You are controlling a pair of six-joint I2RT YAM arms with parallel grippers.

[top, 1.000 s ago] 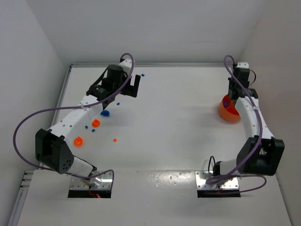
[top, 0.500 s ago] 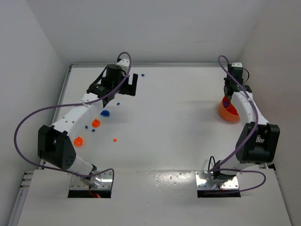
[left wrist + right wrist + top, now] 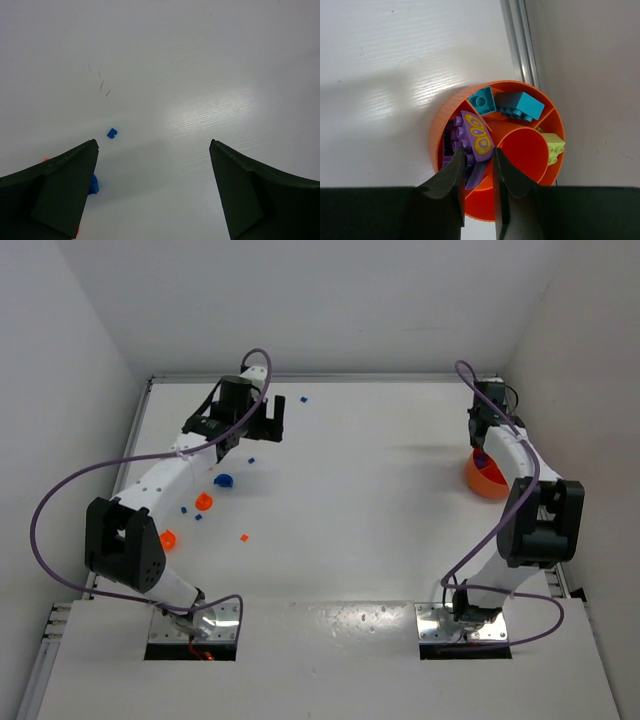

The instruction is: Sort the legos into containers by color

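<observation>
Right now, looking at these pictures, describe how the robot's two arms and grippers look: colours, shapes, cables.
The left arm and right arm have white links with black joint housings, and a purple cable loops along each. The left gripper and right gripper have dark, wedge-shaped fingers.

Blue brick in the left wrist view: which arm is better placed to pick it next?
Left. The left gripper hangs open well above the blue brick; the right gripper is across the table at the orange bowl.

Blue lego (image 3: 93,184) half behind L gripper (image 3: 153,144) finger (image 3: 55,192), purple piece (image 3: 477,134) btm behind R gripper (image 3: 479,159)
</observation>
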